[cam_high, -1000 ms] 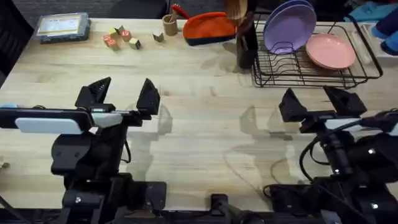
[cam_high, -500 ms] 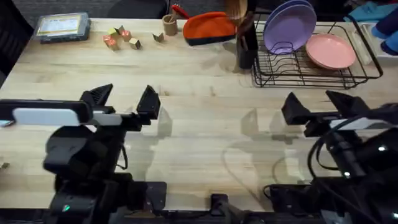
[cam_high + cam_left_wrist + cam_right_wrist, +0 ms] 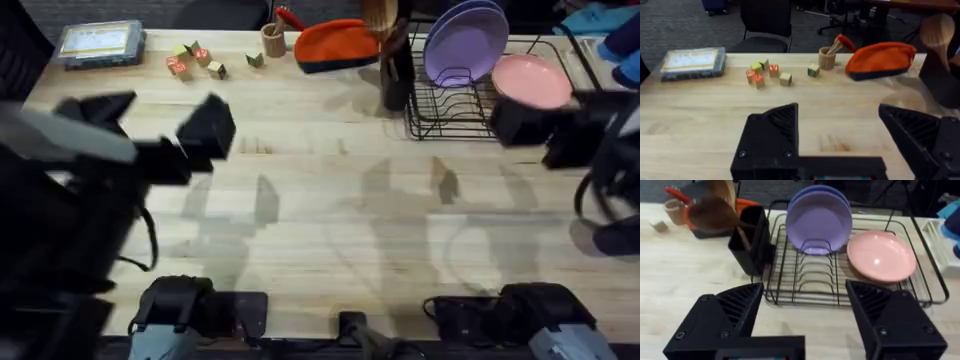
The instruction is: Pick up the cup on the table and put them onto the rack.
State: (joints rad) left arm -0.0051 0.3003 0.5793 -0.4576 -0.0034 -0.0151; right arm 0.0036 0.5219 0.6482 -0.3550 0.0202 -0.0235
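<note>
Inside the black wire rectangular rack: one lavender plate, one blue plate, one pink plate. Near it, right gripper gapes wide, as does left gripper farther off; dark blue cup apparently elsewhere.

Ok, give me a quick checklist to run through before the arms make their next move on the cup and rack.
1. Left pincer open, holding nothing: ok.
2. Right pincer open, holding nothing: ok.
3. Cup's position on the table: cannot tell.
4. Rack has bare wire slots in front of the lavender plate: ok.
5. Black utensil holder stands close beside the rack, a possible bump risk: not ok.
</note>
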